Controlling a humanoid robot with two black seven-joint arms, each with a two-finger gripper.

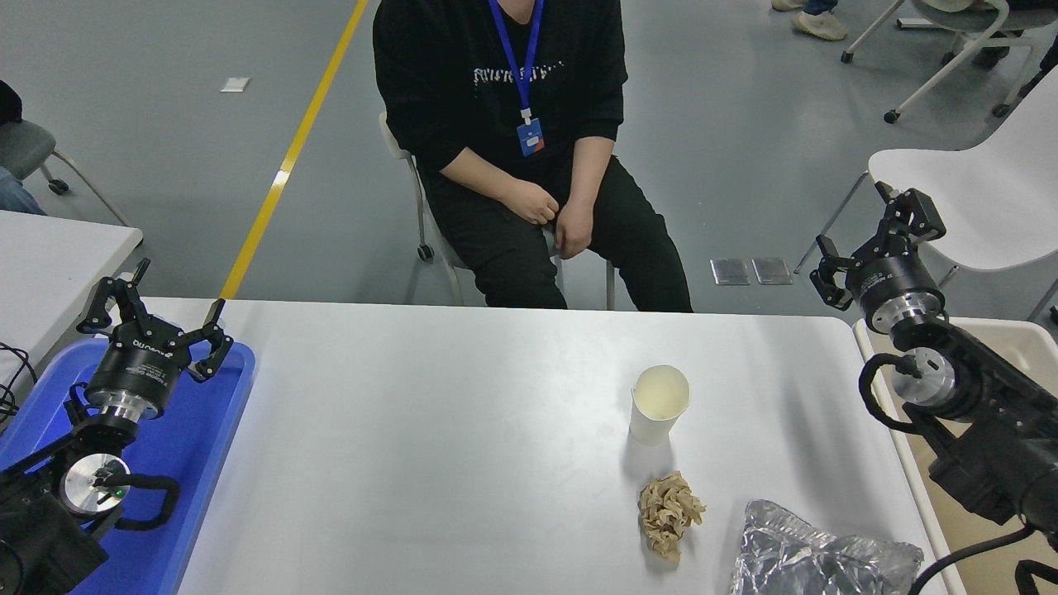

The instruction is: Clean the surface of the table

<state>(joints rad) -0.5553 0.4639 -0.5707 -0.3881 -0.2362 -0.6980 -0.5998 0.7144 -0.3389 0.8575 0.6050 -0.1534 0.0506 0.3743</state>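
Litter sits on the right half of the bench (430, 430): an upright paper cup (659, 403), a crumpled brown wad (669, 512) and a crinkled foil bag (814, 558). All look light and crushable, so pinch the cup's rim gently. Your right pincer (878, 240) hangs spread beyond the bench's right edge; the left pincer (157, 318), also spread, hovers over the blue tray (211, 430).

white lettering on the left gripper (157, 312) is too blurred to read.

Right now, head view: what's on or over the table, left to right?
left gripper over the blue tray → paper cup → crumpled brown paper → silver foil bag → right gripper, off the table's right edge.
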